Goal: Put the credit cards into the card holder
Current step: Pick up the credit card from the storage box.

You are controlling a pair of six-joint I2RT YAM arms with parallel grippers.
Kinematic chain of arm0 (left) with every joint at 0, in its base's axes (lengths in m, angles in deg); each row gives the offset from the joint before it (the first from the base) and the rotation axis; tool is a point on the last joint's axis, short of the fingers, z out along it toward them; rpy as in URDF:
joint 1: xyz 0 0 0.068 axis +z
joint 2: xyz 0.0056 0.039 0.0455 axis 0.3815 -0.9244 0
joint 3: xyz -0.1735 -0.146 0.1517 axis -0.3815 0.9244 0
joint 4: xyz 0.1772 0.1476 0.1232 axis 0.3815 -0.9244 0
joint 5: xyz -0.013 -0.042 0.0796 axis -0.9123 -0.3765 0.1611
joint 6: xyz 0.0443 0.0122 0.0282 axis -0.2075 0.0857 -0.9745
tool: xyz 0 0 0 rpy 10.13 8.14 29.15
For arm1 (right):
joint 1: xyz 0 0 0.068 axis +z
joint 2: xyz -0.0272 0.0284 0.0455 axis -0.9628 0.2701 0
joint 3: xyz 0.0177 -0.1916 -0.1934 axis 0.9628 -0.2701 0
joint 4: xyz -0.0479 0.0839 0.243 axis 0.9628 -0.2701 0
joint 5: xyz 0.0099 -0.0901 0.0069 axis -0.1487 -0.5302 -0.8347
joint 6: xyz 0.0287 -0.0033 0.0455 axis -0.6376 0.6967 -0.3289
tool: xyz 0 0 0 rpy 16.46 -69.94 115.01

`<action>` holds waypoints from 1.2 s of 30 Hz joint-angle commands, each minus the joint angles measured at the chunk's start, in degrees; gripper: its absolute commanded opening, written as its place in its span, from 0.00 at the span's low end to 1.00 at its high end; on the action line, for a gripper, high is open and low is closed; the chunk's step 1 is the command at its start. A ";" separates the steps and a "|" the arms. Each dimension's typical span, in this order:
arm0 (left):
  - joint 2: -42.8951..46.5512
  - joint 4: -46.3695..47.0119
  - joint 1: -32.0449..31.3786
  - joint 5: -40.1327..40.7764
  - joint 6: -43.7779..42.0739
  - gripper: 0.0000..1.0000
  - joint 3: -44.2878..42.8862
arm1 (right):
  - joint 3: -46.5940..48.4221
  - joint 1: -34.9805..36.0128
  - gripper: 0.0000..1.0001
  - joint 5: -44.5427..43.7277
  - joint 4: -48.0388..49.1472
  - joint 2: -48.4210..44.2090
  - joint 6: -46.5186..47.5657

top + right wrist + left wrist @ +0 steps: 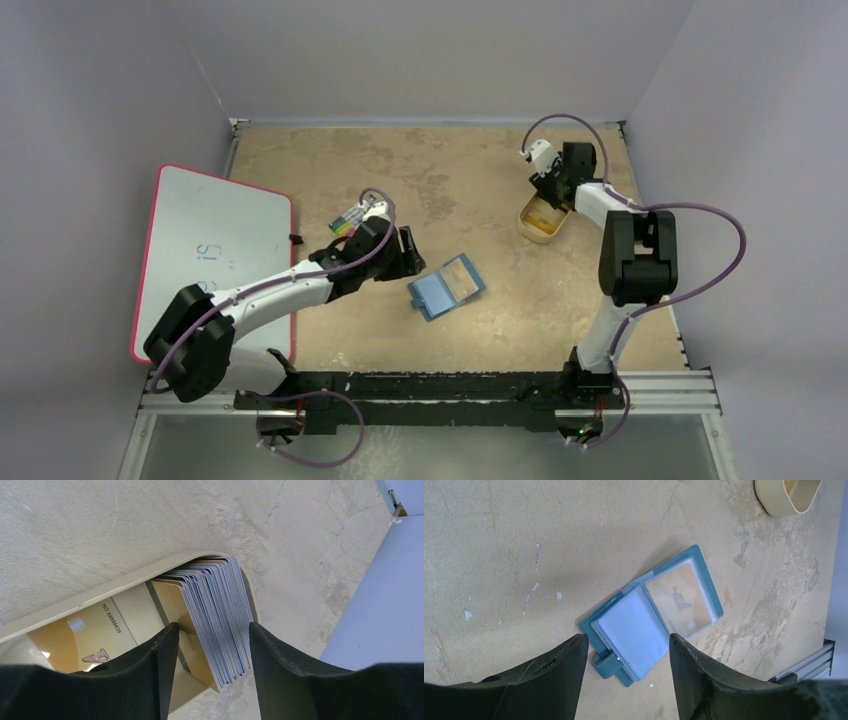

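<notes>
The teal card holder (446, 287) lies open on the table and also shows in the left wrist view (654, 617). An orange credit card (680, 599) sits in its right clear pocket; the left pocket looks pale blue. My left gripper (408, 256) is open and empty just left of the holder, and the wrist view shows the gripper (627, 639) hovering over the holder's strap end. My right gripper (547, 190) is open over the tan tray. In the wrist view the right gripper (210, 635) straddles a stack of credit cards (220, 610) standing on edge; the stack is close to the right finger.
The tan tray (530, 228) holds the stack and a flat gold card (95, 630); its rim (100, 596) curves round them. A red-edged whiteboard (210, 250) lies at the left. A multicoloured striped pack (348, 218) lies by the left arm. The table edge and wall are right of the tray.
</notes>
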 commanded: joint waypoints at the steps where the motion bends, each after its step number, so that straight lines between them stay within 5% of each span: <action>1: -0.02 2.30 0.55 -1.10 -1.18 0.60 -0.03 | 0.76 0.01 0.55 -2.71 2.86 -1.69 0.92; 36: 0.21 4.42 0.55 -3.12 0.96 0.59 1.95 | 2.91 0.15 0.28 -2.80 0.05 -4.49 -1.36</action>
